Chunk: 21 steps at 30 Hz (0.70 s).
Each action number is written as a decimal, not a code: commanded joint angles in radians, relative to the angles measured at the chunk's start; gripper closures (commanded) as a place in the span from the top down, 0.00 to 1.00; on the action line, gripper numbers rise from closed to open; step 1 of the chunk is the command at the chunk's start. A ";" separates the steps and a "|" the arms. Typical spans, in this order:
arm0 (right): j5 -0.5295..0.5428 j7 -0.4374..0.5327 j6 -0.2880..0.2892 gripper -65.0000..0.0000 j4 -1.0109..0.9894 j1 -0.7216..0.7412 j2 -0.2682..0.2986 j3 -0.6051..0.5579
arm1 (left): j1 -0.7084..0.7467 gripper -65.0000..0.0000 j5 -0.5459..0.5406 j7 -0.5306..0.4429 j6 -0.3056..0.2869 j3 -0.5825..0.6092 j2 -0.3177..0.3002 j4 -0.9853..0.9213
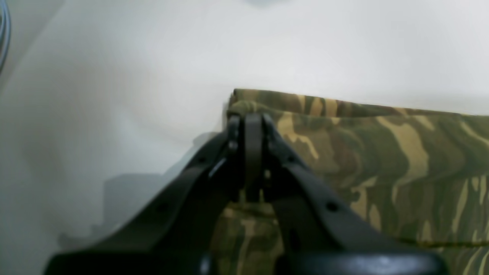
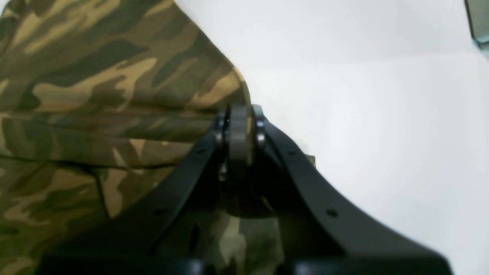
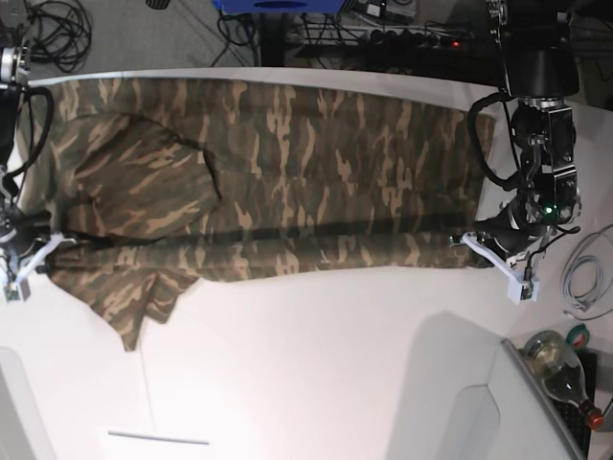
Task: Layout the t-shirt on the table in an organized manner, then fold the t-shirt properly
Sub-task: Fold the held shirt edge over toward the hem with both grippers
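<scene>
Both grippers, left gripper (image 1: 248,118) and right gripper (image 2: 240,114), were clamped on the camouflage t-shirt (image 3: 287,182), stretched across the upper white table (image 3: 316,364); mid-fold, it seemed; next, lay the held edge down squarely

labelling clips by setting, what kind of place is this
Probably a robotics lab or workshop: a white table holds a camouflage t-shirt between two robot arms, tangled cables and a power strip lie on the floor behind, and a coiled cable sits alongside.

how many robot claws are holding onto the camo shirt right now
2. The left claw pinches one end of the shirt, on the overhead view's right; the right claw pinches the opposite end.
</scene>
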 commanded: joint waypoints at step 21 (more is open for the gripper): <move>0.002 -0.280 -0.008 0.00 0.339 -0.210 0.003 0.107 | 0.165 0.00 0.005 -0.022 0.009 -0.009 -0.038 0.130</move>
